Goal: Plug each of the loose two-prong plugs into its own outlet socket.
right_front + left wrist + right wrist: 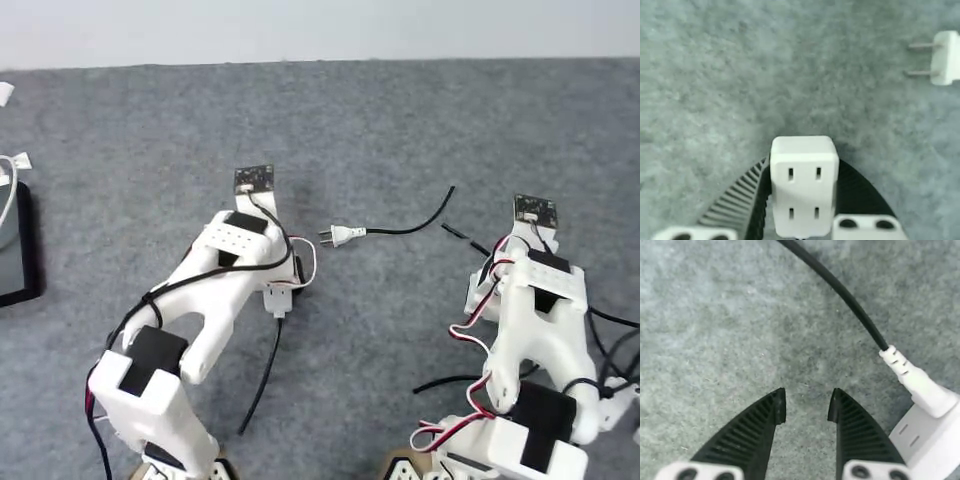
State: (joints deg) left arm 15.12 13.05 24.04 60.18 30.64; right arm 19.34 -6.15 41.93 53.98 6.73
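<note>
The left jaws pinch a white outlet socket [804, 185] by its sides, with its two pairs of slots facing the wrist camera. In the high view this socket sits a little left of the middle of the grey surface [400, 120]. Its black cord [262, 375] trails off toward 6 o'clock.

A loose white two-prong plug [343, 236] lies flat on the surface at about 1 o'clock from the held socket, near it but apart. Its prongs point toward 9 o'clock. Its own black lead [415, 225] curves away toward 2 o'clock.

The right jaws are spread, holding nothing, and hang over bare surface at the right side. Just beside one jaw lies a second white socket block [927, 445] with two slots showing. A white strain relief [897, 365] joins it to a black cable [840, 290].

A dark flat device [15, 245] lies at the 9 o'clock edge.
</note>
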